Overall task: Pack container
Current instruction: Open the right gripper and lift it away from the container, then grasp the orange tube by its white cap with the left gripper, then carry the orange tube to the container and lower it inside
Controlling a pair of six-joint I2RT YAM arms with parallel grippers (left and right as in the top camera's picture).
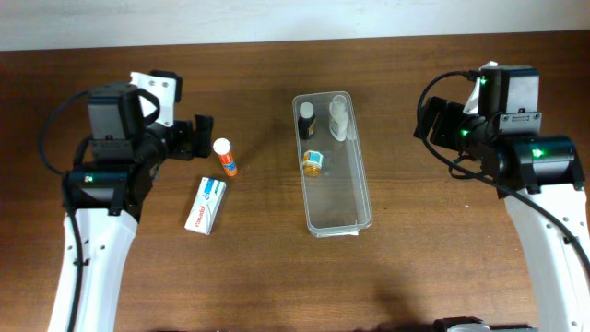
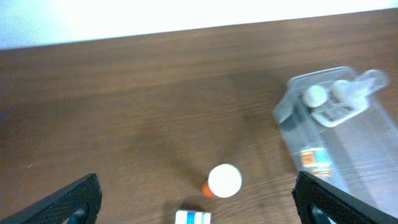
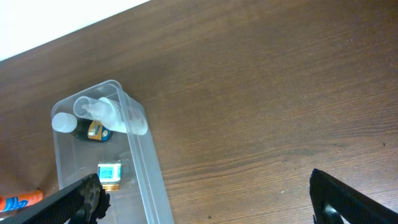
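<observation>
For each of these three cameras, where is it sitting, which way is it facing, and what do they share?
Overhead: above the table, looking straight down at the container, orange tube and blue-white box; left arm and right arm show.
Left wrist: on the left arm, angled down at the orange tube; left gripper open at the bottom corners.
Right wrist: on the right arm, angled down at the container; right gripper open.
Shared: all see the container.

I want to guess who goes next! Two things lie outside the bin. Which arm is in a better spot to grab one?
Left. The orange tube and the small box lie right beside the left arm, its jaws open toward them. The right arm is across the bin.
</observation>
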